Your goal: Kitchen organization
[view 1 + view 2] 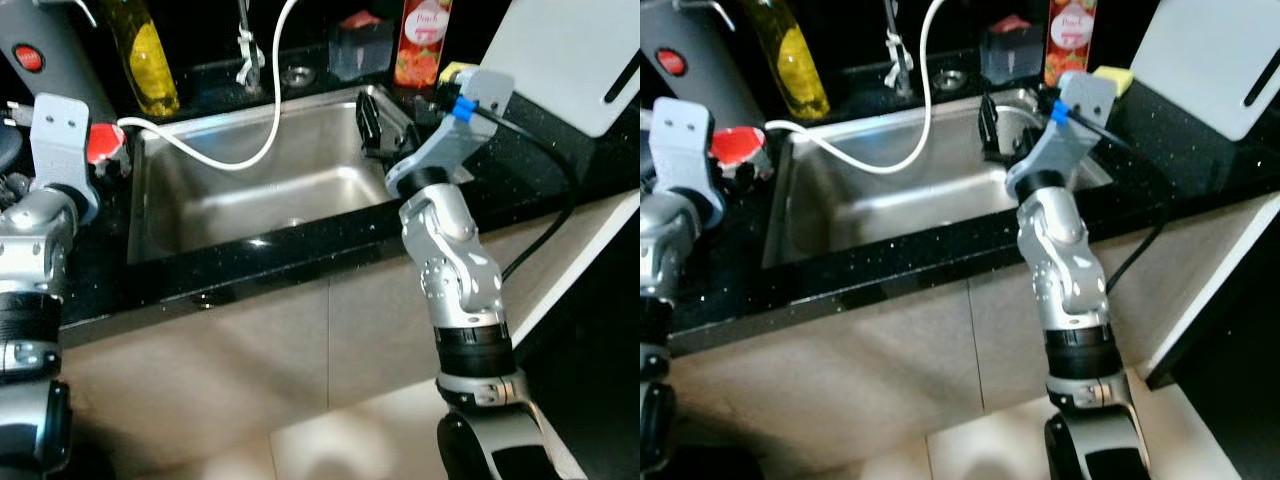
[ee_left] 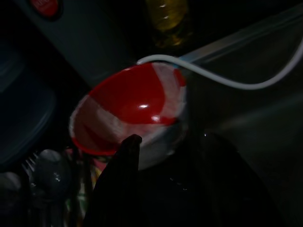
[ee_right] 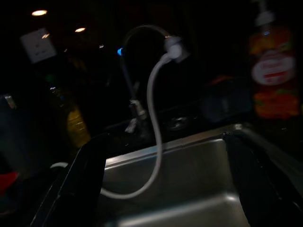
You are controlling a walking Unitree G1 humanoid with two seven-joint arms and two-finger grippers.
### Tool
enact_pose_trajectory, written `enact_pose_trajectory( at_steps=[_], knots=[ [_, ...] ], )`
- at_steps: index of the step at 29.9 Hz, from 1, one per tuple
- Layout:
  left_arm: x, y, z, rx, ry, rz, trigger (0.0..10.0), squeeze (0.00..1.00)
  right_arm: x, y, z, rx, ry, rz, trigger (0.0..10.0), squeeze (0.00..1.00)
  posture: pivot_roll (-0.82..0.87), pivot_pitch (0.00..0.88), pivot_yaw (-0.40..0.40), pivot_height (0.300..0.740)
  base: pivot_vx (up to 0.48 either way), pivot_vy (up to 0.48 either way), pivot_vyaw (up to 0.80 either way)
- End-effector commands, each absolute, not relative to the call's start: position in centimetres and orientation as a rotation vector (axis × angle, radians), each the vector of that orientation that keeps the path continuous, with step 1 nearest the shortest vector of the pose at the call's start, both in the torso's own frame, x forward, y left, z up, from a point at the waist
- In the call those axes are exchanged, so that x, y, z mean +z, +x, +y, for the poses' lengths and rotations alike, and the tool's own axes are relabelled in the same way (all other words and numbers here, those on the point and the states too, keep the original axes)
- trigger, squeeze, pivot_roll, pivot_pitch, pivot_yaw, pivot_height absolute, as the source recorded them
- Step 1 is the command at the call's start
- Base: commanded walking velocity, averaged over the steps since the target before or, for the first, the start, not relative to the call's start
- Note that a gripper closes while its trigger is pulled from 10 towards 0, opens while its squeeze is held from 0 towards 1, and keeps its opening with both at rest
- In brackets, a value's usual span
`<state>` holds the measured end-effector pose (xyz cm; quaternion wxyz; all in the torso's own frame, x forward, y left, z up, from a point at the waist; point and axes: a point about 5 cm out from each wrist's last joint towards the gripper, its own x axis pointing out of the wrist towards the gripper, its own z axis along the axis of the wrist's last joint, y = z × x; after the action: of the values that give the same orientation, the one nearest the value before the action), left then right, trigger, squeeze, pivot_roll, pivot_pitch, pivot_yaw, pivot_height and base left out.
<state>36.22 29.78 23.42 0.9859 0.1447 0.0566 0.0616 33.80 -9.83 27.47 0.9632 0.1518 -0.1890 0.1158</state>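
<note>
Steel sink (image 1: 200, 205) | "Peach" bottle (image 1: 422, 42) behind | right fingers (image 1: 372, 128) spread | left fingers (image 2: 128, 156): cannot tell

A sink (image 1: 200, 215) sits mid-frame, sunk into the desk (image 1: 560, 160). A hose (image 1: 270, 120) drops from the top edge into the basin. At upper left, a bowl (image 1: 105, 145) rests on the desk beside the sink, an oil bottle (image 1: 145, 55) behind it. A pump bottle stands behind the sink at upper right, a cutting board (image 1: 570, 55) farther right.
</note>
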Motion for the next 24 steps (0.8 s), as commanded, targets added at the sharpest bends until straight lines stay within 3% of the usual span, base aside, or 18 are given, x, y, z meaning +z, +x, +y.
enact_pose_trajectory(
  at_steps=[1,3,5,6,8,10,13,17,24],
  knots=[
    [24.0,36.2,31.5,0.195,0.385,0.121,10.0,0.0,28.0,34.0,-9.3,0.288,0.342,-0.38,10.0,0.0,0.22,0.0,0.014,0.74,0.0,0.0,0.0],
    [24.3,36.3,31.7,0.214,0.411,0.115,10.0,0.0,28.1,34.0,-9.4,0.297,0.349,-0.381,10.0,0.0,0.22,0.0,0.015,0.74,0.0,0.0,0.0],
    [26.5,35.7,30.1,0.168,0.416,-0.071,10.0,0.0,28.1,34.3,-9.8,0.272,0.366,-0.391,10.0,0.0,0.21,0.0,0.027,0.74,0.0,0.0,0.0],
    [26.5,35.7,30.1,0.168,0.416,-0.071,10.0,0.0,28.1,34.3,-9.8,0.272,0.366,-0.391,10.0,0.0,0.21,0.0,0.027,0.74,0.0,0.0,0.0],
    [28.8,34.4,28.1,0.133,0.346,-0.27,10.0,0.0,28.6,34.6,-10.4,0.23,0.383,-0.408,10.0,0.0,0.2,0.0,0.023,0.74,0.0,0.0,0.0],
    [29.9,33.8,27.2,0.142,0.328,-0.354,10.0,0.0,29.2,34.6,-10.8,0.21,0.371,-0.432,10.0,0.0,0.21,0.016,0.023,0.74,0.0,0.0,0.0],
    [31.8,31.4,23.3,0.089,0.318,-0.54,10.0,0.0,29.7,34.4,-12.4,0.155,0.292,-0.489,10.0,0.0,0.22,0.024,0.027,0.74,0.0,0.0,0.0],
    [31.6,29.8,20.0,-0.013,0.354,-0.56,10.0,0.0,29.9,34.5,-13.7,0.108,0.316,-0.497,10.0,0.0,0.24,0.0,0.008,0.74,0.0,0.0,0.0],
    [30.4,29.5,20.6,0.052,0.289,-0.529,10.0,0.0,29.8,34.8,-12.3,0.141,0.28,-0.49,10.0,0.0,0.2,0.0,-0.001,0.74,0.0,0.0,0.0]
  ],
)
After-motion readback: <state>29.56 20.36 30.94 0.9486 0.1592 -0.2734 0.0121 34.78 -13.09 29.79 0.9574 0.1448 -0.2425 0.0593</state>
